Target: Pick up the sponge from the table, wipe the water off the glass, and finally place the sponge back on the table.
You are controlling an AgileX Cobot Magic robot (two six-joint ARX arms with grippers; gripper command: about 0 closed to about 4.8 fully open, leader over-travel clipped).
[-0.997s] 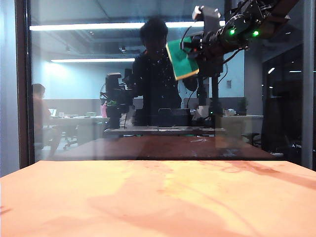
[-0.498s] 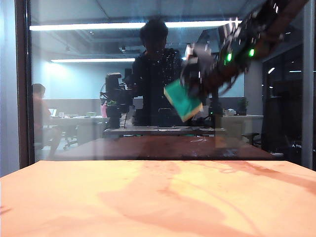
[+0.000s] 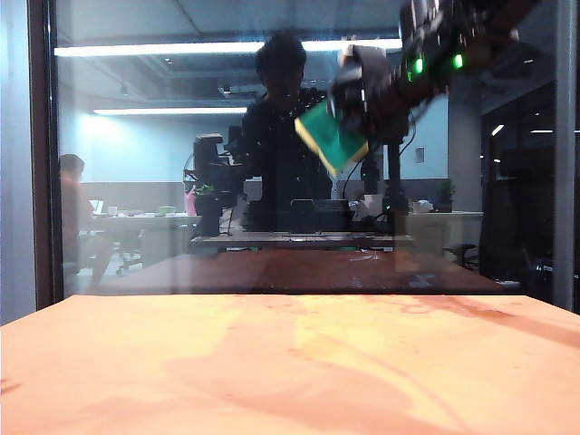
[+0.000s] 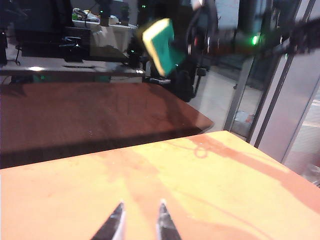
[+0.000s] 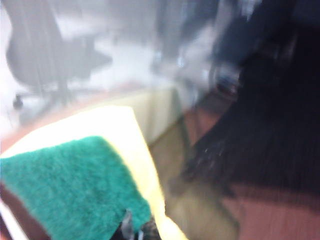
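Holding the sponge (image 3: 330, 136) high against the glass (image 3: 163, 181), the right gripper (image 3: 355, 101) is clamped shut on one end of it, up in the upper right of the exterior view and well above the counter (image 3: 290, 362). My read is mid-wipe: the sponge is raised to pane height because the water sits on the upright surface, not on the counter. No droplets are clearly resolvable here; too small or lost in the office reflections. The sponge is tilted, with its long axis on a diagonal from upper left to lower right. The green scouring face shows to the exterior camera and the pale foam edge runs along its lower side, so the foam likely faces the pane. The right wrist view is motion-blurred, but it shows green scrub over yellow foam right at the gripper. The left gripper (image 4: 139, 222) is parked well above the counter with its jaws apart and nothing between them, well clear of the work, presumably to stay out of the wiping arm's way. Sponge return to the counter is not yet done.
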